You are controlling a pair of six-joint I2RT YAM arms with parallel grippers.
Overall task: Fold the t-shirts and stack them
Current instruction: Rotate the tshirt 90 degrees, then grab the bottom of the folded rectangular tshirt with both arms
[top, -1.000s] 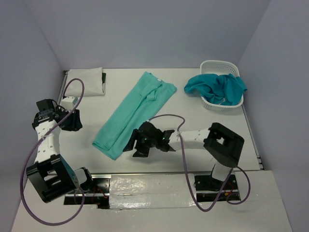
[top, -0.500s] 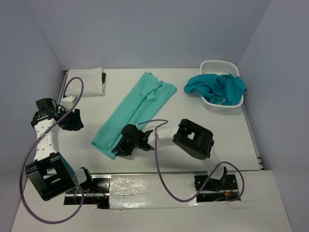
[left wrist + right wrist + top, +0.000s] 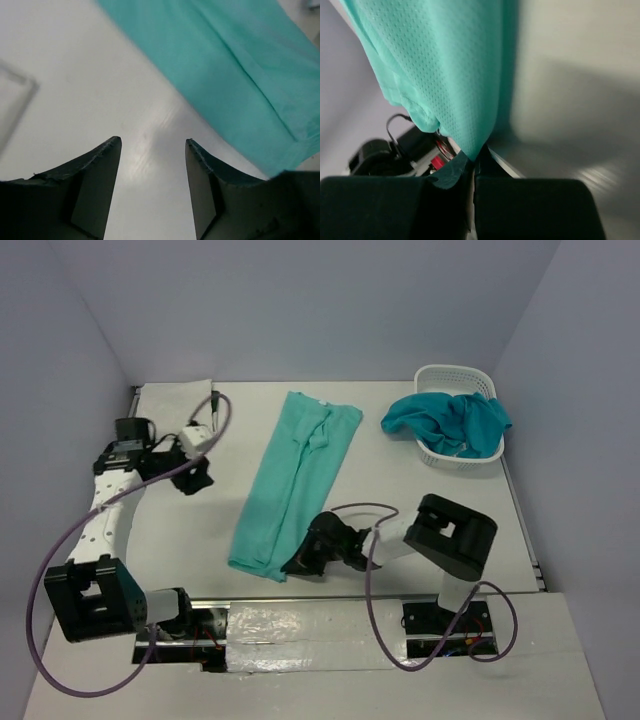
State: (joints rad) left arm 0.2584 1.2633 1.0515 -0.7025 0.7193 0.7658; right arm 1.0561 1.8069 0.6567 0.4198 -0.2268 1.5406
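Observation:
The pale mint t-shirt (image 3: 295,475) lies as a long folded strip down the middle of the table. My right gripper (image 3: 303,560) is shut on its near right corner; in the right wrist view the mint cloth (image 3: 445,65) runs straight into the closed jaws (image 3: 475,156). Left of the strip, my left gripper (image 3: 199,476) hovers open over bare table. In the left wrist view nothing lies between its fingers (image 3: 152,150), and the mint t-shirt (image 3: 240,65) is at upper right. A white folded t-shirt (image 3: 176,398) rests at the far left corner. A teal t-shirt (image 3: 448,420) hangs out of the basket.
The white lattice laundry basket (image 3: 455,374) stands at the far right by the wall. Purple cables loop from both arms. The table's near edge (image 3: 300,598) lies close to the right gripper.
My right gripper has shut on the mint t-shirt's near corner, and the strip's near end has swung right. The left arm has reached farther up and to the right.

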